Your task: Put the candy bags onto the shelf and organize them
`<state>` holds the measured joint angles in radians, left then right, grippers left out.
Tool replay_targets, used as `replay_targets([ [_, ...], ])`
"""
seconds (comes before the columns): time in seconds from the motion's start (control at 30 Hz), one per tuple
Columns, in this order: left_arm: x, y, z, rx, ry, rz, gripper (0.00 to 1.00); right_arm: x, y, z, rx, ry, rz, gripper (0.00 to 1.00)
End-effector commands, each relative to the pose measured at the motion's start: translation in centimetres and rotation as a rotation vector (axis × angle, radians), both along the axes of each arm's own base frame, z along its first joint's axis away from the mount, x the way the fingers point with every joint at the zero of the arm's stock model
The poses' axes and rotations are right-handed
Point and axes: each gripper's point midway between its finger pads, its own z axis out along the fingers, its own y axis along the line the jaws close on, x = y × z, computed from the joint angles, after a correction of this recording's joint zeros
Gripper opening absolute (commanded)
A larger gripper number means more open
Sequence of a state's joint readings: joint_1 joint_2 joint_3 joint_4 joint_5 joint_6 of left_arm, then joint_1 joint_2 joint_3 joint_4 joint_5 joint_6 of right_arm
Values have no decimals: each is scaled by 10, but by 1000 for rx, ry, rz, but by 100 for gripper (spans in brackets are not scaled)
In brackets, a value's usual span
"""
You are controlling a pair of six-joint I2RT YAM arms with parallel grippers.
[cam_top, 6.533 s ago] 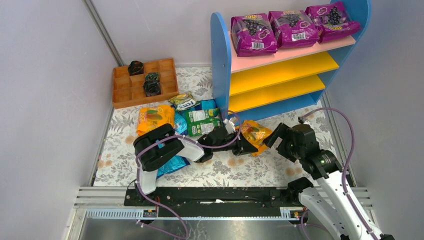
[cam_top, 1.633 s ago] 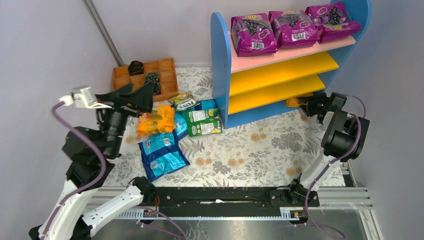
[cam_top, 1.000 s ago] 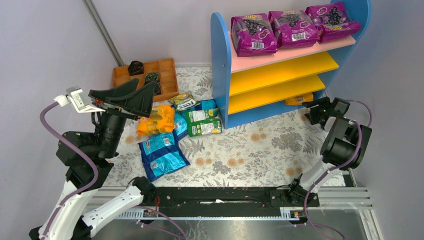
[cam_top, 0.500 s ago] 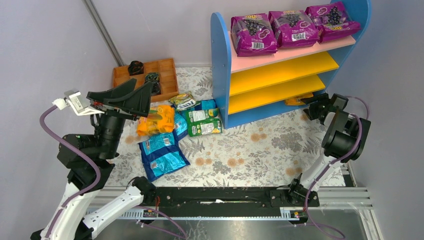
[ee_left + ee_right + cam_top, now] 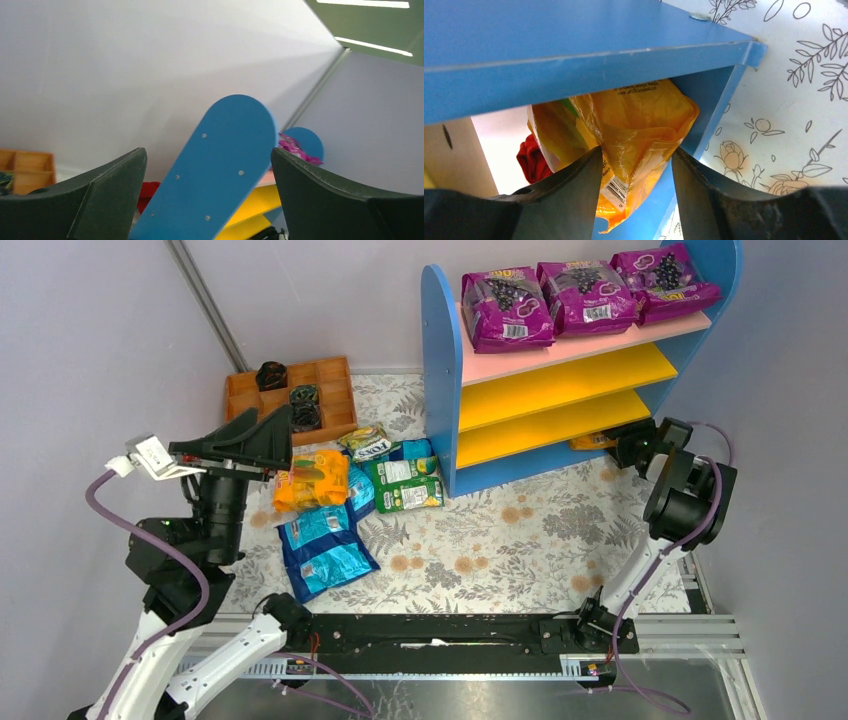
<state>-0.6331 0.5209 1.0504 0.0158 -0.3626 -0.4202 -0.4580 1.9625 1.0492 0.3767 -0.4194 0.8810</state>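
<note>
The desk [image 5: 520,540] carries the shelf [image 5: 440,370] at its far right and, left of the shelf's foot, a loose heap of candy bags: a blue bag [image 5: 325,552] nearest the arms, an orange fruit-print bag [image 5: 312,480] behind it and a green bag [image 5: 405,483] beside that, some overlapping

One more orange bag [image 5: 639,125] sits at the right end of the lowest tier, under the board above it. The right hand [image 5: 636,150] has let go of it, its fingers part open, and the film buckles between them

These pouches look light, soft and slick, so they should fold and slide instead of holding shape. A grip on a sealed edge or corner seems safer than one on the puffed middle, and a lifted bag will likely droop

The left hand [image 5: 207,152] hangs raised above the heap, spread wide and holding nothing
</note>
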Motion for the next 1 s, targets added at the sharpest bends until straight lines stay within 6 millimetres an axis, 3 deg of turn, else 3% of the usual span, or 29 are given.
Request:
replay_targets([
  [0.0, 25, 9, -28, -14, 98, 115, 99, 22, -8, 20, -29, -76, -2, 59],
  [0.13, 43, -7, -47, 71, 123, 100, 99, 9, -5, 22, -42, -38, -6, 63],
  [0.27, 66, -21, -69, 124, 183, 70, 99, -21, 0, 24, -75, 19, -26, 77],
  [0.47, 76, -31, -78, 134, 208, 19, 99, -73, 41, 30, -73, 34, 37, 84],
  [0.8, 85, -41, -91, 153, 241, -10, 99, -154, 194, 14, -160, 73, 489, 89],
  [0.97, 89, -46, -96, 167, 240, -31, 99, -194, 299, 29, -151, -19, 794, 90],
])
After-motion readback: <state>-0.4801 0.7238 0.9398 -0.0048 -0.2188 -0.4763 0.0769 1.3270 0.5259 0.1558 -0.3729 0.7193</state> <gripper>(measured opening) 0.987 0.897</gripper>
